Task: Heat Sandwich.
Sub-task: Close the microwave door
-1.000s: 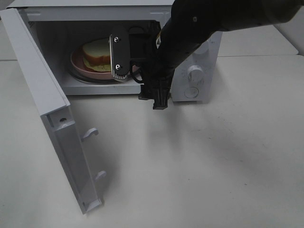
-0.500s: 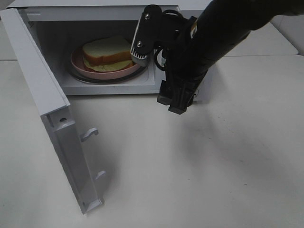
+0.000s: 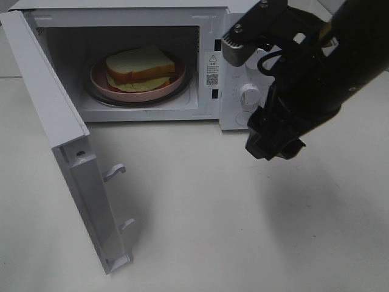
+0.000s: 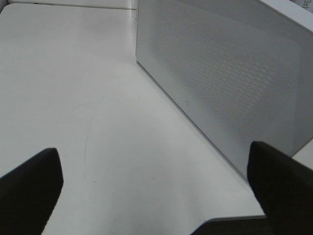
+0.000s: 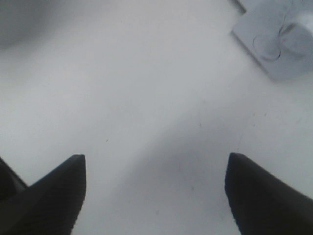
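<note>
My left claw (image 4: pixel 151 149) hangs released, fingers spread wide with nothing between them. The perforated outer face of the microwave door (image 4: pixel 225 73) stands near, ahead of it, and is not yet touched. That door is swung fully open, and its two latch hooks (image 3: pixel 114 172) point out over the table (image 3: pixel 200 219).

The sandwich (image 3: pixel 138 67) sits on its pink plate (image 3: pixel 97 79) inside the oven cavity, off to the left of my right claw (image 5: pixel 155 155) and deeper in. My right claw is also released and empty. It is lifted in front of the control panel, with the lower knob just beside the arm.

I judge the loading done, so shutting the door is the step in hand. I would lay my left fingers flat against the outer face near its free edge, where the push turns it most easily. Then I would follow the hinge's arc instead of shoving straight, or the oven may slide. My right arm should first draw well aside of the opening so the door cannot strike it. I would press until the hooks seat.
</note>
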You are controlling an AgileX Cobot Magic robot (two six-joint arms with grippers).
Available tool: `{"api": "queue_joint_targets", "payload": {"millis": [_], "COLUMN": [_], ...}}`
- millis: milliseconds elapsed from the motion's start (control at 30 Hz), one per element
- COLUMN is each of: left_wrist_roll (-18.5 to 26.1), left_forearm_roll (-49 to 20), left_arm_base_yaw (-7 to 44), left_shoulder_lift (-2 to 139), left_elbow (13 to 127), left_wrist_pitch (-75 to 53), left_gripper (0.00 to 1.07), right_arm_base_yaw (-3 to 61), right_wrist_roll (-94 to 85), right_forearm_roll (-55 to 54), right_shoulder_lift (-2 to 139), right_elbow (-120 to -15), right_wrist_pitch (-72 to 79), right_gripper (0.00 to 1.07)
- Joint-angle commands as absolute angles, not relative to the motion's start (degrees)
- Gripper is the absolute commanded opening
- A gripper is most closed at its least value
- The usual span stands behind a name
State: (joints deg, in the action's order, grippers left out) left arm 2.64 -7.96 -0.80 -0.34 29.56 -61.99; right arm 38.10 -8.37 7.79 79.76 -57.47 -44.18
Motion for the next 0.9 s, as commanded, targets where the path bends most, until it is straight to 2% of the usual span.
{"api": "queue_joint_targets", "payload": {"millis": [33, 333, 900], "left_wrist_roll": [2.8, 2.8, 2.8], "left_forearm_roll": [-8.5, -8.5, -8.5], "left_arm_base_yaw": [-0.6, -0.6, -0.6], "left_shoulder_lift": [-1.3, -1.3, -1.3], "left_elbow": [29.5, 29.5, 29.5], "left_wrist_pitch": [-61.2, -61.2, -61.2], "left_gripper": [0.97, 0.97, 0.97], "right_arm_base_yaw": [38.0, 38.1, 38.1], "right_wrist_roll": [-4.8, -2.2, -0.3], "right_forearm_roll": [4.9, -0.6, 0.0], "right_shoulder_lift": [76.3, 66.5, 45.8], "right_elbow": [-56.4, -54.8, -54.7], "right_wrist_pitch": [-49.4, -57.4, -68.0], "right_gripper": [0.77, 0.77, 0.76]}}
